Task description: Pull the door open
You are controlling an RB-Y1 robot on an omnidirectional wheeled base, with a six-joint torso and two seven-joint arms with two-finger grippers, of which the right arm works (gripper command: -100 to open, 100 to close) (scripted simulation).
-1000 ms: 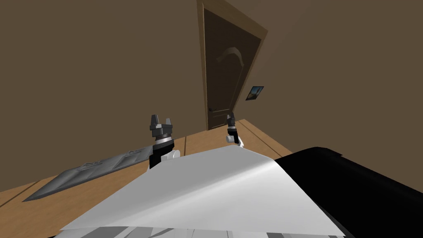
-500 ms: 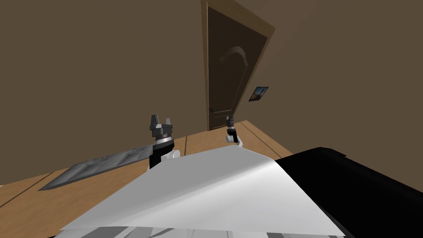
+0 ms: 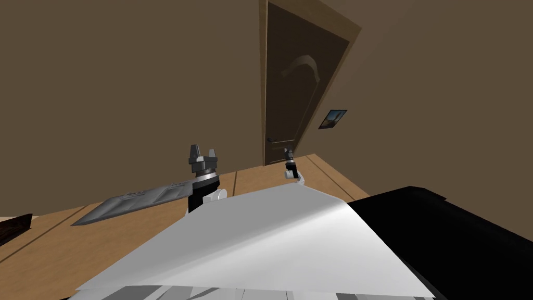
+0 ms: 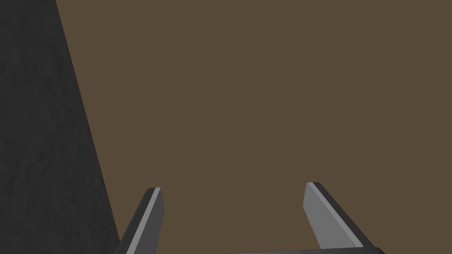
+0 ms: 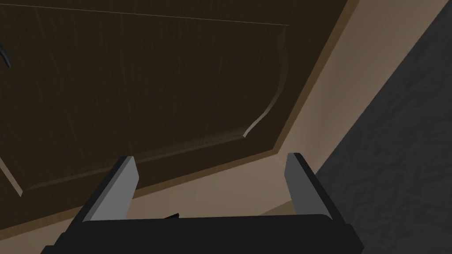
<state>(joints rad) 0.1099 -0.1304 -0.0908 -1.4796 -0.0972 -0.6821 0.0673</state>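
A dark brown panelled door (image 3: 291, 83) stands closed in a lighter wooden frame in the far wall, with a small dark handle (image 3: 270, 139) low on its left side. My right gripper (image 3: 288, 152) is raised in front of the door's bottom right part, some way short of it, and is open. In the right wrist view the open gripper (image 5: 209, 169) faces the door panel (image 5: 145, 84), and the handle's tip (image 5: 4, 55) shows at the edge. My left gripper (image 3: 202, 153) is open and faces the brown wall.
A grey flat panel (image 3: 140, 200) lies on the wooden floor (image 3: 62, 245) to my left. A small framed picture (image 3: 332, 119) hangs on the right wall beside the door. A black area (image 3: 458, 245) lies at the lower right. A dark object (image 3: 13, 226) peeks in at the far left.
My view has turned left, so the door, the picture and the grey panel have slid right. A dark object has come into sight at the left edge. Both grippers stay open.
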